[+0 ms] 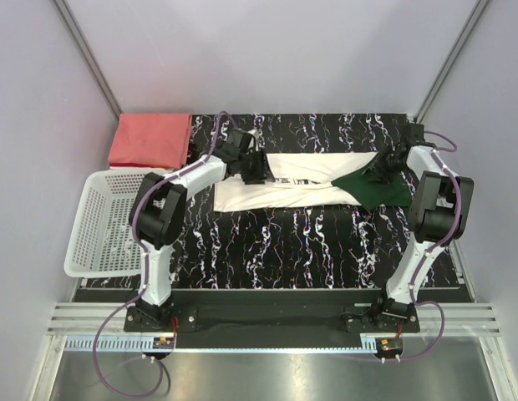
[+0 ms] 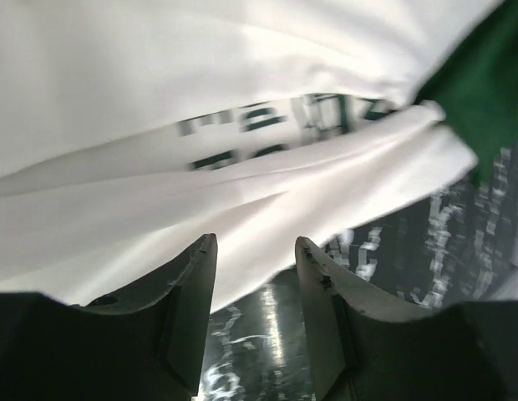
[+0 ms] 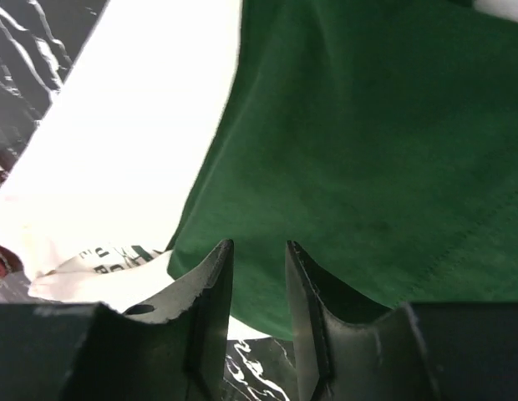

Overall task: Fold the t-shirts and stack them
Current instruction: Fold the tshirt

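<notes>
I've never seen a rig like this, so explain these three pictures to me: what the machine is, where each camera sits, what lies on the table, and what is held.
These are two robot arms bolted at the near edge of a black marbled table. The wide picture comes from a fixed camera above and behind them. The other two come from cameras on the wrists, each looking past its own two fingers. A cream-white t-shirt with dark lettering and dark green parts lies across the middle; a folded salmon-red t-shirt sits at the far left, with a white plastic mesh basket nearer. The left gripper is at the white cloth, the right gripper over a green part. Both have their fingers apart, so nothing looks held.
</notes>
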Action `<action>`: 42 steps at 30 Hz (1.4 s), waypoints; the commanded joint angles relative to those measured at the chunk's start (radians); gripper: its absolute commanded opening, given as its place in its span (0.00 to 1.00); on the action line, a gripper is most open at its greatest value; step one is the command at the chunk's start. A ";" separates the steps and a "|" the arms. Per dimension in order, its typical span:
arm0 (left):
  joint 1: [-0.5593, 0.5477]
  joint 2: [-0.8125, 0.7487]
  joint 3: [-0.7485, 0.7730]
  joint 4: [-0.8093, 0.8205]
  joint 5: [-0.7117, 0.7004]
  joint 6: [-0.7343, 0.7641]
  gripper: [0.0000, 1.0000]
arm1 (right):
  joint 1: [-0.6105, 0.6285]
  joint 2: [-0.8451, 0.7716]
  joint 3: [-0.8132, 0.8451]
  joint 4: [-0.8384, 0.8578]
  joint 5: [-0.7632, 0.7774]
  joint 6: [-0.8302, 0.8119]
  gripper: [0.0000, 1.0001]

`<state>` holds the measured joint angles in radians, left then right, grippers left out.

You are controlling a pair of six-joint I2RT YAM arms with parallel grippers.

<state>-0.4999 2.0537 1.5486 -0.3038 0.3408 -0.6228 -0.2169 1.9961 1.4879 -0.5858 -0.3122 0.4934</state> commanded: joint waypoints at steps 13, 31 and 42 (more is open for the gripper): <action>0.159 -0.147 -0.314 -0.233 -0.284 0.118 0.52 | -0.001 -0.062 -0.228 -0.054 0.179 0.031 0.37; -0.053 -0.444 -0.199 -0.239 -0.224 0.158 0.58 | -0.048 -0.390 -0.265 -0.128 0.179 0.082 0.44; -0.397 -0.137 -0.151 0.457 -0.033 -0.185 0.54 | -0.196 -0.310 -0.287 -0.102 0.222 0.017 0.45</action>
<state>-0.8852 1.7645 1.3525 -0.0605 0.2649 -0.7044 -0.4164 1.6714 1.2091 -0.6960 -0.1303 0.5423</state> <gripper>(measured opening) 0.546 0.442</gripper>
